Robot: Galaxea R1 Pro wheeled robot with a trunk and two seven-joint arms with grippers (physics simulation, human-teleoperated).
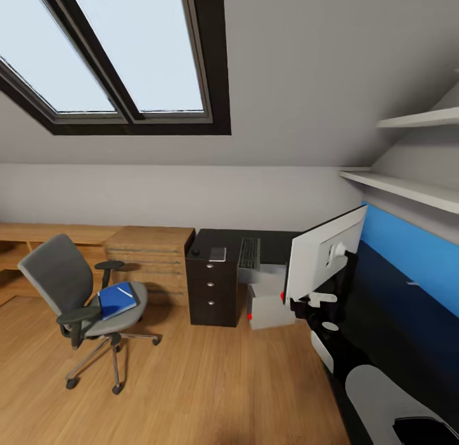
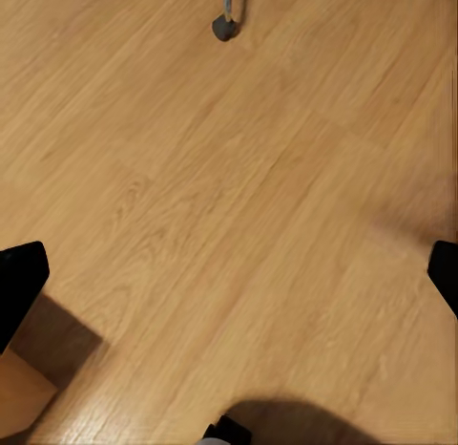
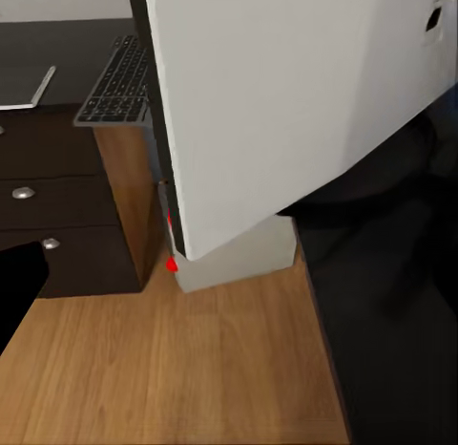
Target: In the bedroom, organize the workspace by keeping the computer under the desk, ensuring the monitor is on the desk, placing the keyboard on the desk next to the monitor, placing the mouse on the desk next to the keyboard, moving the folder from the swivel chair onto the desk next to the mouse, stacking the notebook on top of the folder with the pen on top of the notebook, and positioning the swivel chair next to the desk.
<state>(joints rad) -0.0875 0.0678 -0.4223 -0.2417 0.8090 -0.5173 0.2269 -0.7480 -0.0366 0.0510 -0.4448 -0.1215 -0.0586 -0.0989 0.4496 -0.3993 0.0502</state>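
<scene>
Under my left gripper (image 2: pixel 229 273) is bare wood floor (image 2: pixel 239 158); its jaws stand wide apart, holding nothing, with a castor of the swivel chair (image 2: pixel 224 27) further out. At my right gripper (image 3: pixel 229 297) I see one dark finger (image 3: pixel 19 297) and cannot tell how the jaws stand. Just beyond, the monitor (image 3: pixel 286 101) tilts, white back toward me, over the desk (image 1: pixel 280 241) edge. Behind its lower corner the computer (image 1: pixel 268 305) sits under the desktop, beside the drawers (image 1: pixel 213 292). Further on, the keyboard (image 1: pixel 249 253), notebook (image 1: pixel 217 254) and mouse (image 1: pixel 195 252) lie on top. Across open floor to my left, the folder (image 1: pixel 117 299) lies on the chair seat
</scene>
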